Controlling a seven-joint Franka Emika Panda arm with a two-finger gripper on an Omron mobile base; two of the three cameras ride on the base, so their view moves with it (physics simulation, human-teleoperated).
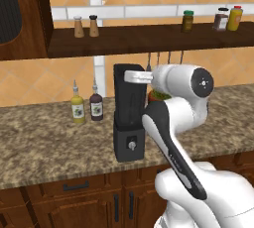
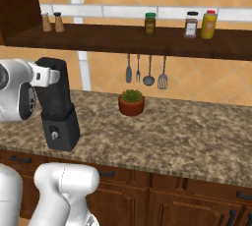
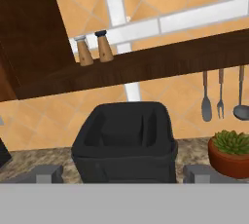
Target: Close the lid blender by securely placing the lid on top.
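Blender (image 1: 128,118): centre-left of the left base view, upright on the counter (image 1: 44,142); jar mouth open, no lid seen.
Pincer (image 3: 124,173): wide, holding nothing, tips either side of the jar.
Lid: likely light, stiff; grip by its edges.

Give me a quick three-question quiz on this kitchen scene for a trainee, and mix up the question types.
1. True or false: the blender already has its lid on the jar.
2. In the right base view, what stands on the counter to the right of the blender? A) potted plant; B) toaster; C) kettle.
3. Fill in: ___ sauce bottles stand left of the blender in the left base view.
Key: 1 false, the hand view shows the jar open on top; 2 A; 3 two.
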